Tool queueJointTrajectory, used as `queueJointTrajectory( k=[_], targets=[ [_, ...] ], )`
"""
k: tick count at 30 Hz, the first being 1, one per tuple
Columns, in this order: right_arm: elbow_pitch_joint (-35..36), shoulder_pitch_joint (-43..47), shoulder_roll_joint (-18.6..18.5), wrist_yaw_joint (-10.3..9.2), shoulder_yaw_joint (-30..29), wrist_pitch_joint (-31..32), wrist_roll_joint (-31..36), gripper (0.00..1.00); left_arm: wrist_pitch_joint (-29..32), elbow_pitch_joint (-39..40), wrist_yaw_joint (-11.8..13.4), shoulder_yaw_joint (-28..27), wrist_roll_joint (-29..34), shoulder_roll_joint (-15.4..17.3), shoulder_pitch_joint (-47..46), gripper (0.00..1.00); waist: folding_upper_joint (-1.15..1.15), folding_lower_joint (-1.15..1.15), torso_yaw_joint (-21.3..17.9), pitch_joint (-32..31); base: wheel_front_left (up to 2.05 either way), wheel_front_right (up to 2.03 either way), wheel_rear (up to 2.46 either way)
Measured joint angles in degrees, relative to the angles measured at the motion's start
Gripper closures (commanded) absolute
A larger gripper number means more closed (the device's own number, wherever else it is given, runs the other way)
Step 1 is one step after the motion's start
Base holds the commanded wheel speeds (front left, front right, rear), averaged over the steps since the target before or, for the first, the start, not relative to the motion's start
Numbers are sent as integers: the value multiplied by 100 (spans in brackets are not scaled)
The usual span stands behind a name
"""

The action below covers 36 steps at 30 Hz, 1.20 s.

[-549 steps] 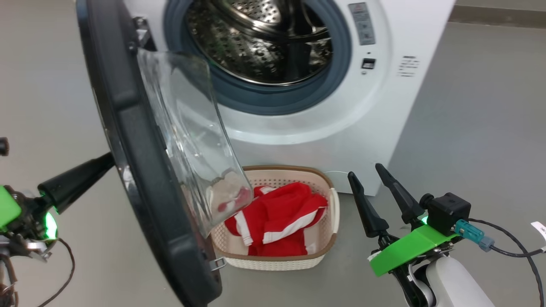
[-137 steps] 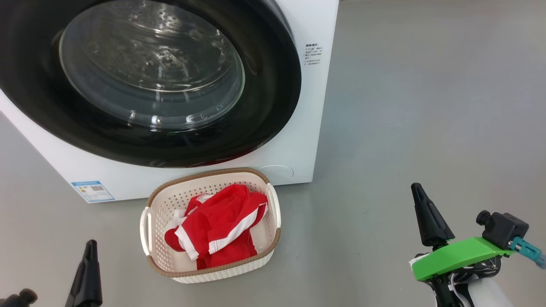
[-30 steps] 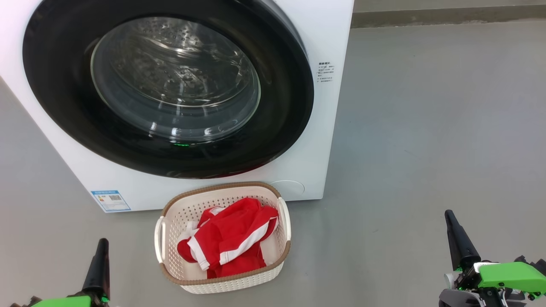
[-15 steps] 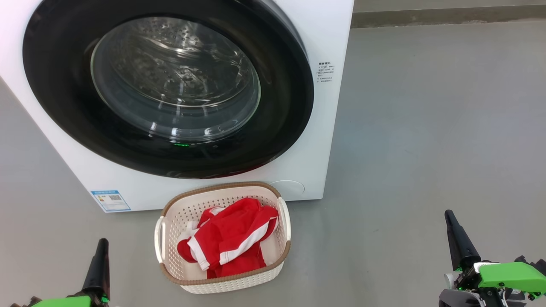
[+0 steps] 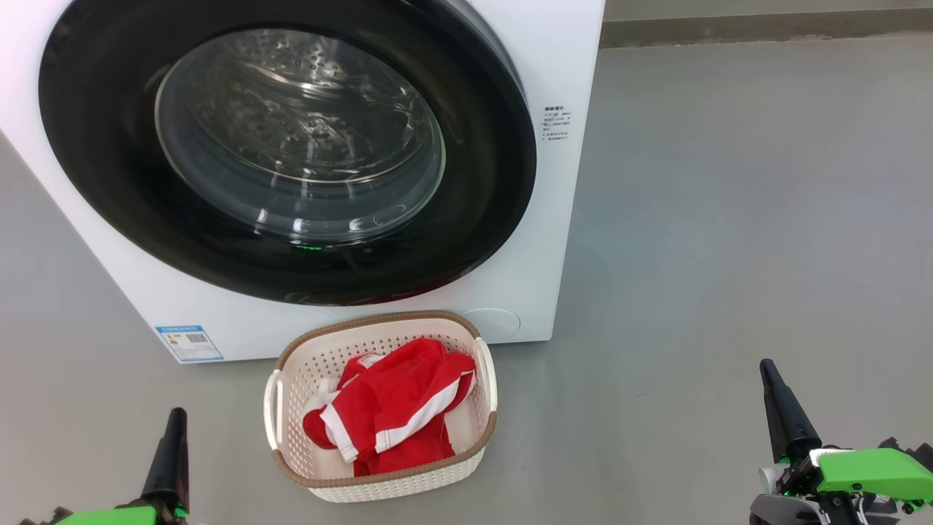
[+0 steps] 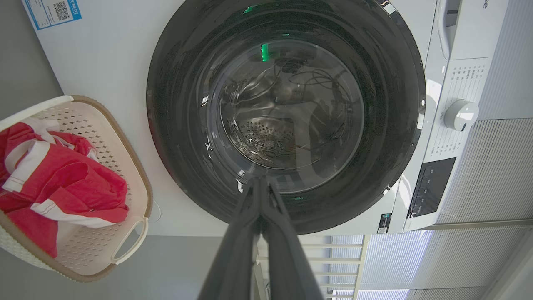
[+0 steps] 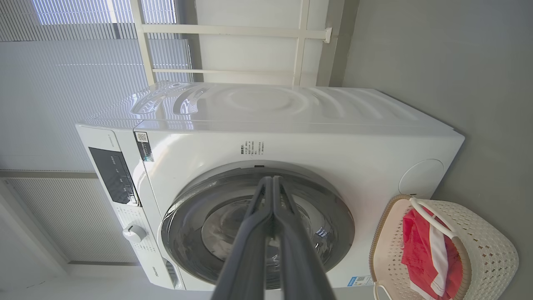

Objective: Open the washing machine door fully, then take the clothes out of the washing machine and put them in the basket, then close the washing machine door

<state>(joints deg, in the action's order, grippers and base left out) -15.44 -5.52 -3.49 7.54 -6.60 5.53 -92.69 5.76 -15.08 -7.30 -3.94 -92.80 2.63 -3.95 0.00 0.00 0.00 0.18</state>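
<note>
Both of my claws are pinched together on nothing. The left claw [image 5: 175,419] points up from the lower left over the grey floor [image 5: 729,219], and the right claw [image 5: 767,372] points up from the lower right, well apart from everything else. The door [image 5: 291,146] lies closed flat against the front of the washer [image 5: 525,292], its black ring glossy around the clear glass bowl. The basket [image 5: 393,487] stands on the floor just in front of the washer, below the door's lower edge, between my two claws and nearer the left one. The clothes [image 5: 393,415] lie heaped inside it, red with white stripes, covering most of its bottom. A blue label [image 5: 189,343] sticks to the washer's lower left corner, up and left of the basket
</note>
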Motion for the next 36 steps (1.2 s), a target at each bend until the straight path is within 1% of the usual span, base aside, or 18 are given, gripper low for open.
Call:
queueJointTrajectory(
  k=[36],
  targets=[
    [0, 0, 25, 0, -38, 43, 20, 100, 21, -1, 0, -26, 10, -46, 0, 100, 0, 0, 0, 0, 0, 0, 0]
  ],
)
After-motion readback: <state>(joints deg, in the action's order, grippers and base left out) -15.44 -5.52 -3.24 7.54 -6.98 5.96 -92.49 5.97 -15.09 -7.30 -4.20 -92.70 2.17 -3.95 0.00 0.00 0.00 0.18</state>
